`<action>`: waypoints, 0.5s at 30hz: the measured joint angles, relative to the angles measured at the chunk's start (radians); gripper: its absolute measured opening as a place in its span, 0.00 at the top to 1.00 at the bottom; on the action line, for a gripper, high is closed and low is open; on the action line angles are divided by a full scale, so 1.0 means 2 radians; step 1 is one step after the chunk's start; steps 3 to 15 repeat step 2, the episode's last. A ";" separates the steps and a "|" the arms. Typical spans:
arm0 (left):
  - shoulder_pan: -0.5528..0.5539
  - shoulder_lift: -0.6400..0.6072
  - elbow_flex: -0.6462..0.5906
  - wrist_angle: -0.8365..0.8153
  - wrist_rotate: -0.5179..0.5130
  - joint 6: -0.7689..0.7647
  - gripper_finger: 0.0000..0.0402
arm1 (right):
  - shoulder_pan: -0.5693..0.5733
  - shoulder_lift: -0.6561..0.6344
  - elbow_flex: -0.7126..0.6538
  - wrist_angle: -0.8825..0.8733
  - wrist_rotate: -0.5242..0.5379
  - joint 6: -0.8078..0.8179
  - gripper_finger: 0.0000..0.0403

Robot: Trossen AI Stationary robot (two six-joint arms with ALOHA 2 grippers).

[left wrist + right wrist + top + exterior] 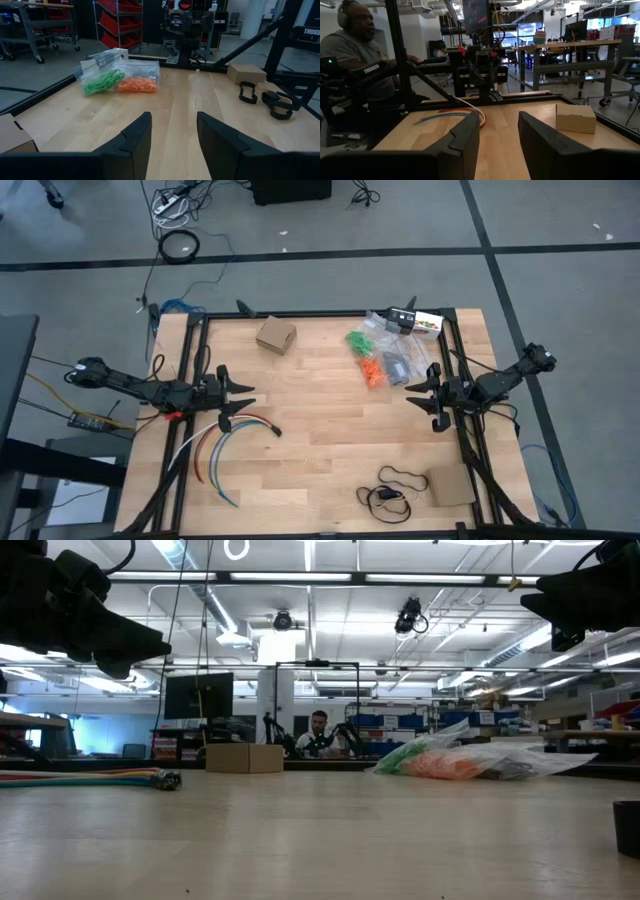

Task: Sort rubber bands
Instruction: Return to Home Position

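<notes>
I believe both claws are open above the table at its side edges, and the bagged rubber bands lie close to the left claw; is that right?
Not quite. The bagged rubber bands lie close to the right claw, not the left claw, as the high view shows. The rest holds: both claws are open above the table at its side edges.

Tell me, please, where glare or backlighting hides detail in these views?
Low view: ceiling strips backlight the left gripper and right gripper into black silhouettes. Left wrist view: the zip bags carry pale sheen, yet the rubber bands show through. High view: even light, no hard shadows on the table.
</notes>
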 joint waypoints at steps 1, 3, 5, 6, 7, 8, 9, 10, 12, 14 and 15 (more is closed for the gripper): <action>0.000 0.000 0.000 0.000 0.000 0.000 0.59 | 0.000 0.000 0.000 0.000 0.000 0.000 0.68; 0.000 0.000 0.000 0.000 0.000 0.000 0.59 | 0.000 0.000 0.000 0.000 0.000 0.000 0.69; 0.000 0.000 0.000 0.000 0.000 0.000 0.59 | 0.000 0.000 0.000 0.000 0.000 0.000 0.69; 0.000 0.000 0.000 0.000 0.000 0.000 0.59 | 0.000 0.000 0.000 0.000 0.000 0.000 0.69; 0.000 0.000 0.000 0.000 0.000 0.000 0.59 | 0.000 0.000 0.000 0.000 0.000 0.000 0.69; 0.000 0.000 0.000 0.000 0.000 0.000 0.59 | 0.000 0.000 0.000 0.000 0.000 0.000 0.69; 0.000 0.000 0.000 0.000 0.000 0.000 0.59 | 0.000 0.000 0.000 0.000 0.000 0.000 0.69; 0.000 0.000 0.000 0.000 0.000 0.000 0.59 | 0.000 0.000 0.000 0.000 0.000 0.000 0.69; 0.000 0.000 0.000 0.000 0.000 0.000 0.59 | 0.000 0.000 0.000 0.000 0.000 0.000 0.69; 0.000 0.000 0.000 0.000 0.000 0.000 0.59 | 0.000 0.000 0.000 0.000 0.000 0.000 0.69; 0.000 0.000 0.000 0.000 0.000 0.000 0.59 | 0.000 0.000 0.000 0.000 0.000 0.000 0.69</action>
